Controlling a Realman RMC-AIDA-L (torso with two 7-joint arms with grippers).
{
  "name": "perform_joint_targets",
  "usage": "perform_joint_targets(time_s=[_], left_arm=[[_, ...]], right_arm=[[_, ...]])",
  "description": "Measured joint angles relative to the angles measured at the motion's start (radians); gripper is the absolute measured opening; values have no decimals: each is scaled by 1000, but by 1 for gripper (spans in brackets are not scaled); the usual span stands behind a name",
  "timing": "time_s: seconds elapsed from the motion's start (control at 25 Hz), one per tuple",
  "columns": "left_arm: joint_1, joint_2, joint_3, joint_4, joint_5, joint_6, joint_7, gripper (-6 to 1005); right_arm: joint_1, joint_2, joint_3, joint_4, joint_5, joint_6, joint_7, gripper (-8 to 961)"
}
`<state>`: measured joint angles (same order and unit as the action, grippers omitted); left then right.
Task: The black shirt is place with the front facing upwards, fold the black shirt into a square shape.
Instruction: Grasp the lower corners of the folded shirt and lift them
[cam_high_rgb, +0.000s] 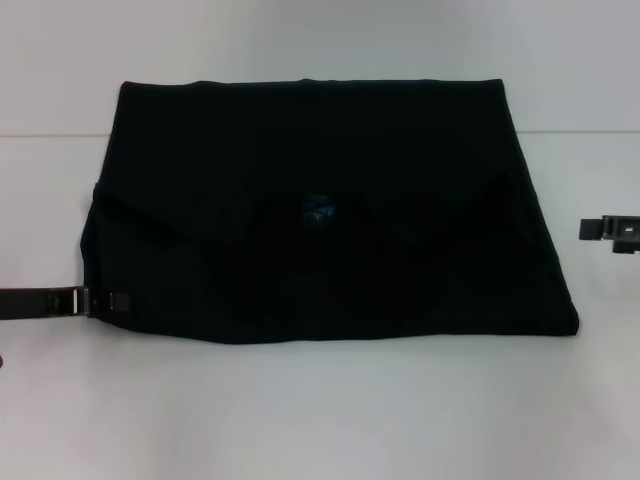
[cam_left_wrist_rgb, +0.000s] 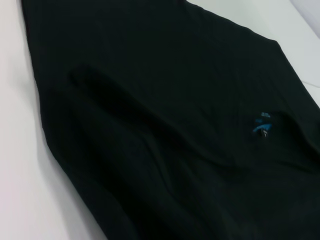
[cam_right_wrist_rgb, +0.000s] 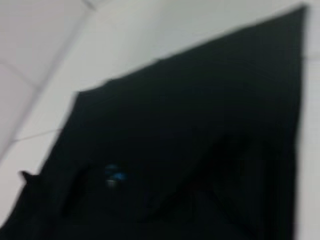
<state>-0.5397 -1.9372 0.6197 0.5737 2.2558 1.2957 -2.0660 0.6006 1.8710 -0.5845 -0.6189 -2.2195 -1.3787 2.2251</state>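
Observation:
The black shirt (cam_high_rgb: 320, 170) lies on the white table, folded into a wide flat shape with its sleeves turned in over the body. A small blue neck label (cam_high_rgb: 319, 210) shows near its middle. My left gripper (cam_high_rgb: 108, 301) reaches in low from the left and meets the shirt's near left corner. My right gripper (cam_high_rgb: 612, 230) hangs off the shirt's right side, apart from the cloth. The left wrist view is filled by the black shirt (cam_left_wrist_rgb: 150, 100) and its label (cam_left_wrist_rgb: 262, 125). The right wrist view looks across the black shirt (cam_right_wrist_rgb: 200, 125) to the label (cam_right_wrist_rgb: 114, 175).
The white table (cam_high_rgb: 320, 420) stretches bare in front of the shirt and on both sides. A seam line (cam_high_rgb: 50, 133) runs across the surface behind the shirt's far edge.

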Motion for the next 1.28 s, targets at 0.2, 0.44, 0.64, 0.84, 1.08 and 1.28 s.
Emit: perform_joint_targets(time_s=[0.2, 0.44, 0.64, 0.84, 1.08, 1.28], left_arm=[[0, 3, 0, -2, -7, 1, -1, 33], [-8, 4, 0, -4, -6, 10, -1, 33], [-7, 5, 0, -2, -9, 16, -1, 33], [-8, 5, 0, -4, -9, 16, 2, 34], [-9, 3, 0, -4, -9, 16, 1, 34], [-9, 3, 0, -4, -9, 16, 1, 34]], right_arm=[[80, -6, 0, 4, -167, 5, 152, 868], [151, 31, -16, 31, -276, 27, 175, 867], [160, 46, -60, 77, -293, 73, 186, 868], [164, 58, -73, 104, -295, 103, 180, 858], [169, 75, -94, 105, -299, 119, 179, 842], [170, 82, -117, 105, -299, 130, 182, 829]])
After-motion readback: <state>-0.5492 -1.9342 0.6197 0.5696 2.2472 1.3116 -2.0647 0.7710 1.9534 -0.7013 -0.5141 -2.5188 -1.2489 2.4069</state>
